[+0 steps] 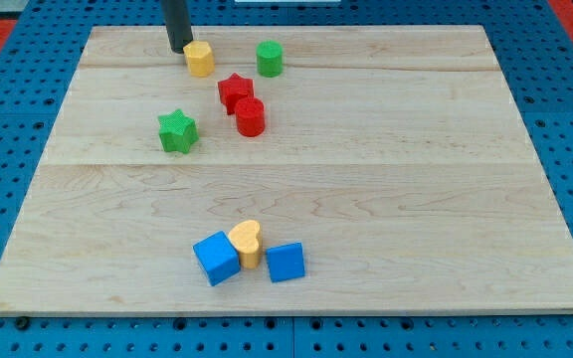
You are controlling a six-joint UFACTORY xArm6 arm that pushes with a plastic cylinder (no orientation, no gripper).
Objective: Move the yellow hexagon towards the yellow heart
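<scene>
The yellow hexagon (200,59) sits near the view's top, left of centre, on the wooden board (416,179). My tip (179,49) is just to its left and slightly above, touching or nearly touching it. The yellow heart (247,242) stands near the view's bottom, wedged between two blue blocks, far below the hexagon.
A green cylinder (270,59) is right of the hexagon. A red star (235,91) and a red cylinder (250,116) lie below it. A green star (177,130) is further left. A blue cube (216,259) and another blue block (286,263) flank the heart.
</scene>
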